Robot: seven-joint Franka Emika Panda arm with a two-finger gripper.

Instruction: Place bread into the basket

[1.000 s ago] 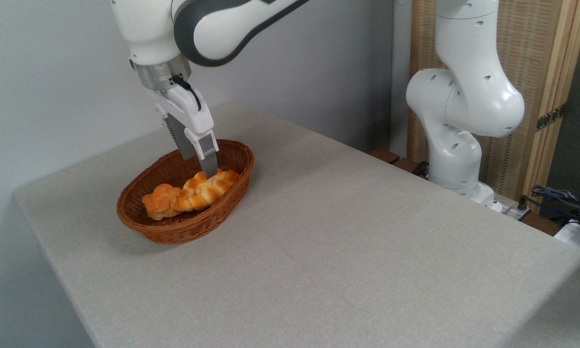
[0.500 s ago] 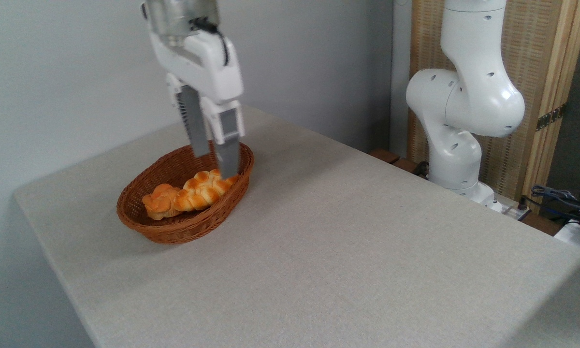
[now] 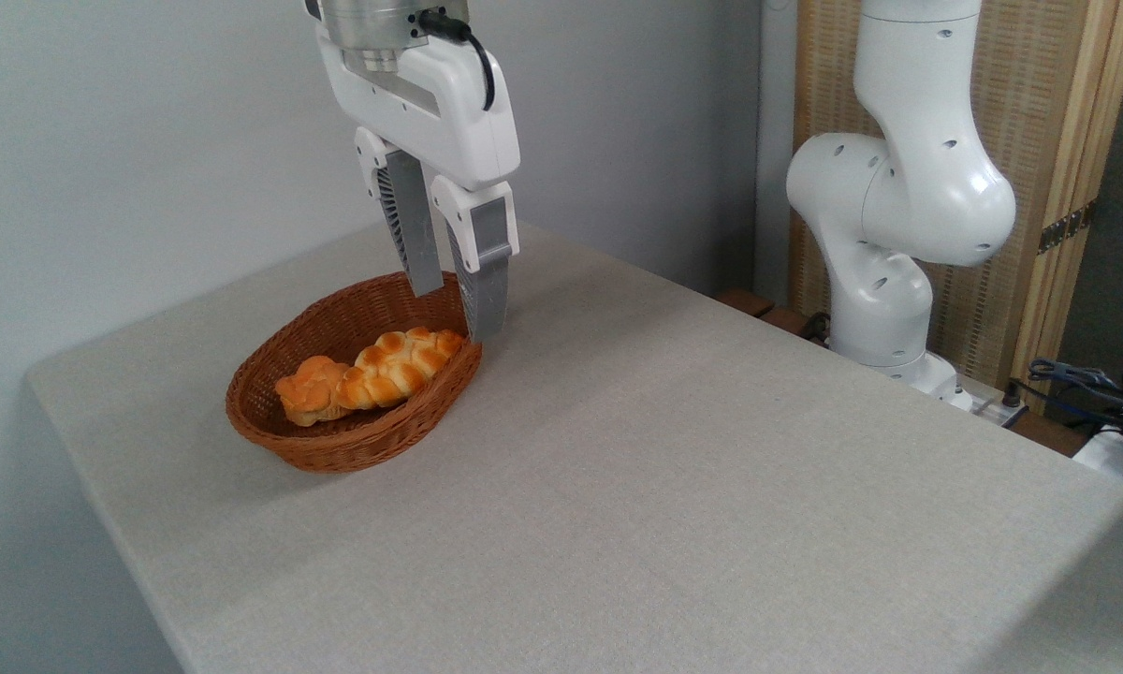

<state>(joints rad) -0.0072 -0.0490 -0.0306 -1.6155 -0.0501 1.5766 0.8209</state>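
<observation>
The near and right parts of the grey cloth-covered table (image 3: 674,487) lie bare. Towards the table's left end, close to its far-left edge, sits the oval wicker basket (image 3: 337,447), its long axis running from near-left to far-right. The bread (image 3: 374,374), a braided golden-orange loaf, lies inside it along that same axis, its right tip close to the basket's right rim and its left end near the middle of the basket floor.

Above the right end of the basket hangs the gripper (image 3: 457,314), pointing down, its two grey fingers (image 3: 487,281) spread apart with nothing between them. The tips appear to be clear of both the loaf and the rim, though from this angle the nearer finger overlaps the basket's right edge and a light touch cannot be ruled out.

Beyond the table's far-right edge stands the white arm base (image 3: 884,234), and behind it a slatted wooden screen (image 3: 1039,140). Cables (image 3: 1086,384) lie at the right edge of the view.
</observation>
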